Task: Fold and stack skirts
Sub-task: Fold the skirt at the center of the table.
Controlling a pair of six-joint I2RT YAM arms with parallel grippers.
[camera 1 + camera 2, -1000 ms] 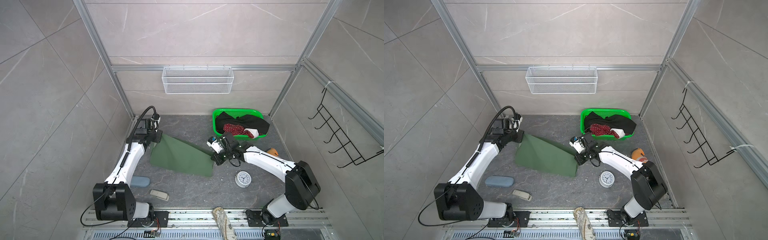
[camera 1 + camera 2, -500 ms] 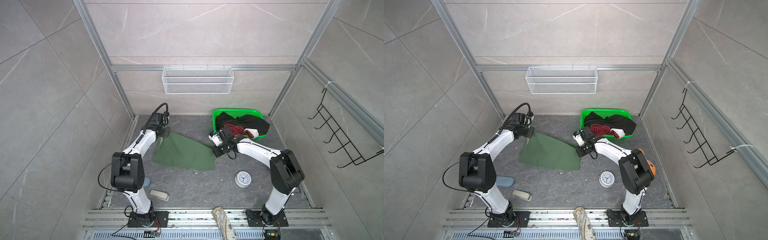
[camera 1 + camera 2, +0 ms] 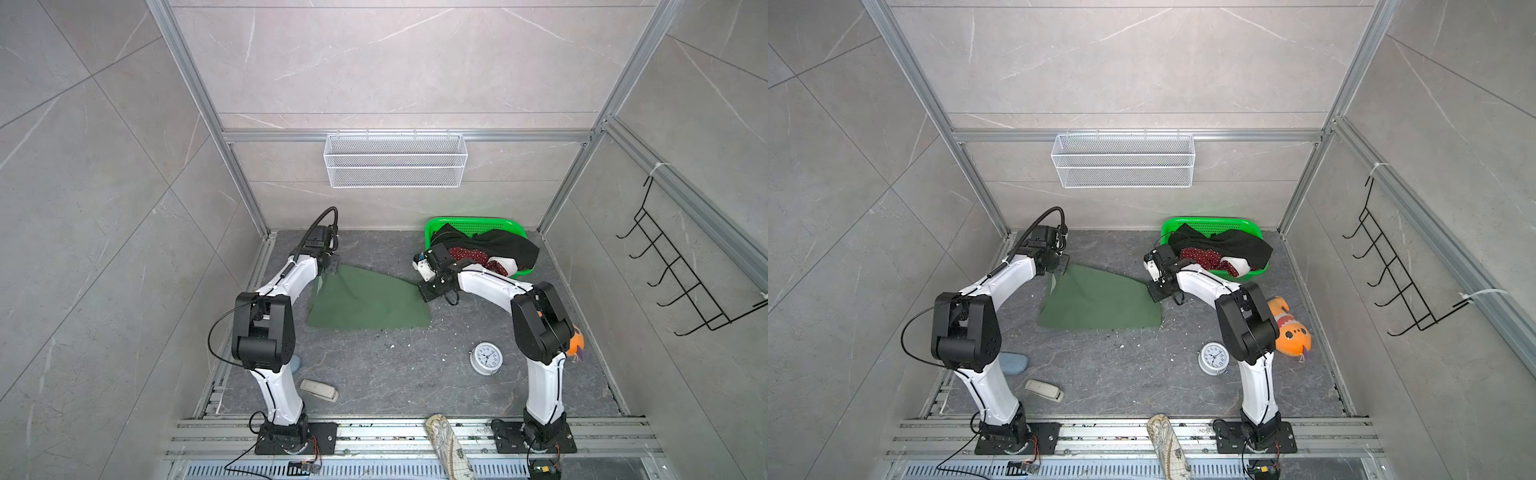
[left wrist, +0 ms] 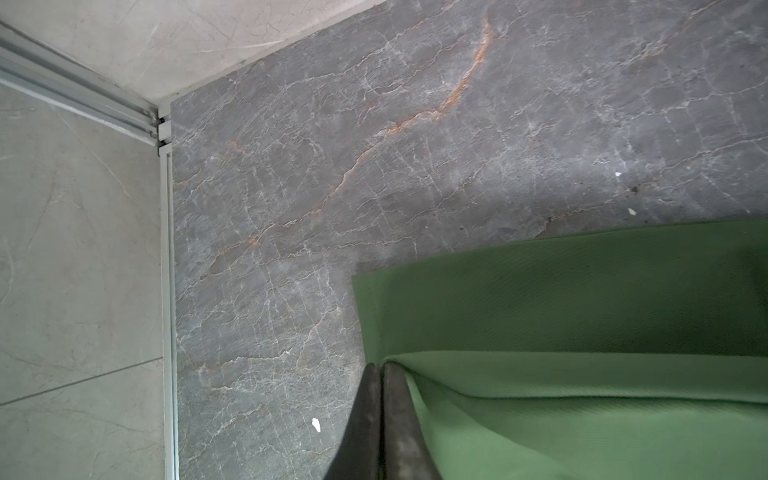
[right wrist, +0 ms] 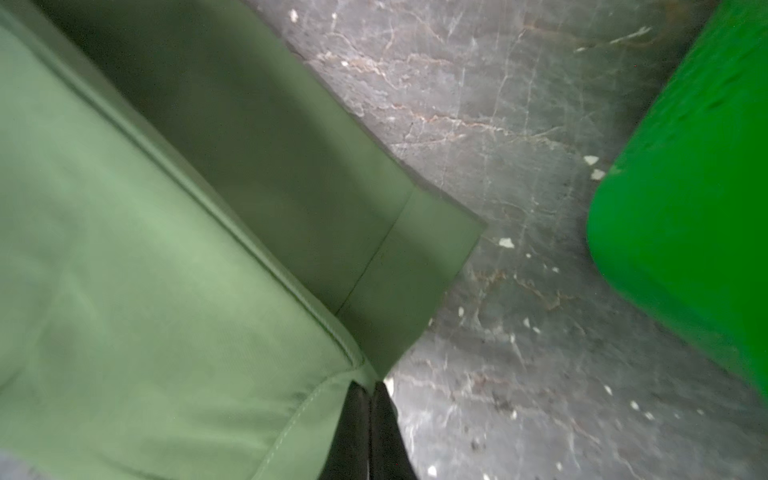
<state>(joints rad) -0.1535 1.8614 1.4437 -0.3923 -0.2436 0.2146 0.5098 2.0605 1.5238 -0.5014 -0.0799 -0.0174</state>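
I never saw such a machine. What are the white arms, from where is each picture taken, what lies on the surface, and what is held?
These are two robot arms, each ending in a two-fingered clamp. Two pictures look down from above on the whole scene; two come from cameras on the wrists. The left gripper and the right gripper are each shut on a far corner of the olive green skirt, which lies partly on the grey table. A black skirt and a red dotted skirt lie in the green basket. An alarm clock and an orange plush fish lie nearby.
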